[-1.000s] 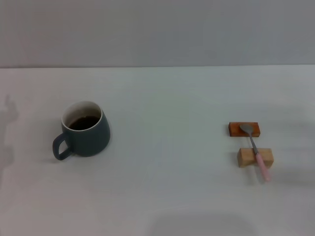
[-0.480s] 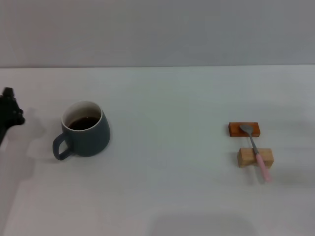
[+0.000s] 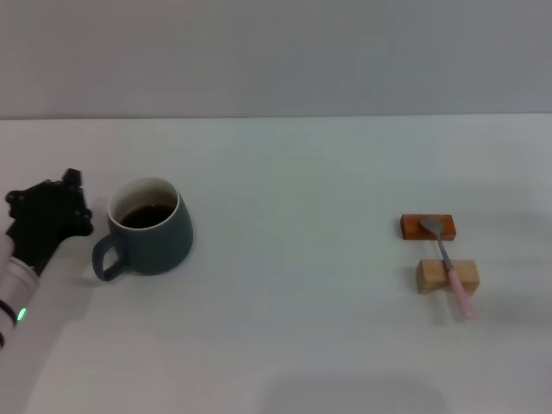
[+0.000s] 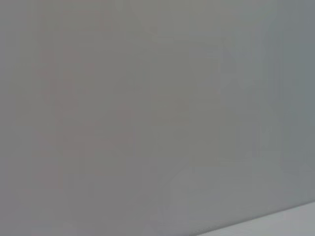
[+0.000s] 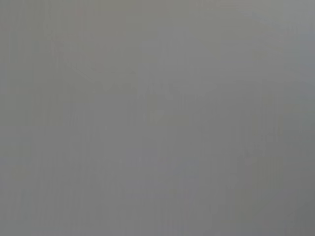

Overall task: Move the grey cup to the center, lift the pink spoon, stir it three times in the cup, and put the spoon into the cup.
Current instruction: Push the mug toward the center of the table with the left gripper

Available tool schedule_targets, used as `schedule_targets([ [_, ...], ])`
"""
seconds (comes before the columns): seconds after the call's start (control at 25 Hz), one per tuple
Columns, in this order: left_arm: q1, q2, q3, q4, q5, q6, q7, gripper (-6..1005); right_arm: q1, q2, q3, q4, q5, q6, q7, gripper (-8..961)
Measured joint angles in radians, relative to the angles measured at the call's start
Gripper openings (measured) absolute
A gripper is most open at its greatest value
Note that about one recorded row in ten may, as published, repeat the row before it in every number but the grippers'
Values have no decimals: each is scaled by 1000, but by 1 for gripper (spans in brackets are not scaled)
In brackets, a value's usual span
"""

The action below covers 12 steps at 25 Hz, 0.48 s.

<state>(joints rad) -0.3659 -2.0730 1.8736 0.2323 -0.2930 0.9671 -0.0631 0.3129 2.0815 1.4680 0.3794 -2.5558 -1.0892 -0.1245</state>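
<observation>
Desk (image 3: 293, 345), white and bare-looking, carried the grey cup (image 3: 152, 226) on its left side, upright, dark liquid inside, handle turned toward the robot's left. The left gripper (image 3: 53, 216) sat just beside that handle, apart from it; whether its fingers were spread or closed could not be told. The pink spoon (image 3: 449, 265) lay well apart to the right, its metal bowl on an orange-brown block (image 3: 427, 227), its handle across a pale wooden block (image 3: 447, 276). The right gripper was out of sight.
</observation>
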Motion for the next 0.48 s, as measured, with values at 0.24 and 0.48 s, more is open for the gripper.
schedule_targets([
  [0.24,5,-1,65,50,0,-39,0,0,0,0,0,1,0,0,0,790],
  [0.48,5,-1,132,74,0,-56,-21,2,0,0,0,1,0,0,0,790],
])
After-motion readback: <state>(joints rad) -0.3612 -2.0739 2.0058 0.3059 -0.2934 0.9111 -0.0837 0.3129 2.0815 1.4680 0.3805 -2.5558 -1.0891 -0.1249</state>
